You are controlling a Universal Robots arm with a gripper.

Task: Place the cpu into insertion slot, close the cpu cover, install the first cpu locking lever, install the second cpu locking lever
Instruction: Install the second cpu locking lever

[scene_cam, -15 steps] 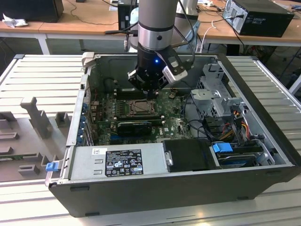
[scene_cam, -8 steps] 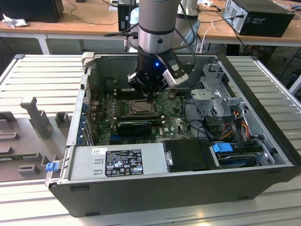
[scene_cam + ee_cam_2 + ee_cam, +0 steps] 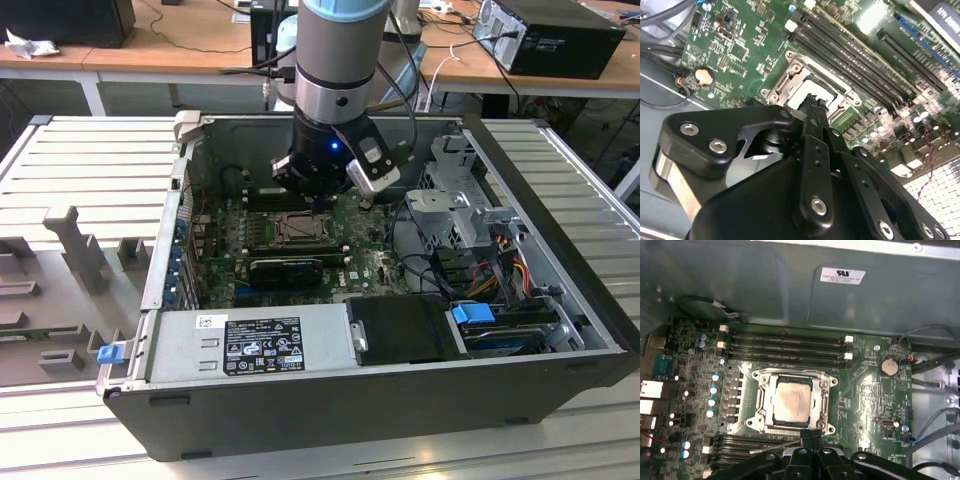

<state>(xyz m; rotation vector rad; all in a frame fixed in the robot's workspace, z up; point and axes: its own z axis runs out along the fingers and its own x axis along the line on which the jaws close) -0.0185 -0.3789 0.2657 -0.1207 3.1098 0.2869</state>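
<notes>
Now the shut hand sits at the cpu cover edge

One cpu in one slot, one cover over it, one gripper, and I count four black memory slots up top.

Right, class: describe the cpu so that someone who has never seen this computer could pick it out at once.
Look inside the open computer case at the green motherboard. Near its middle, between the two banks of long black memory slots, sits a silvery socket frame. The cpu is the flat, square, metal-topped chip inside it, the plainest surface there.
</notes>
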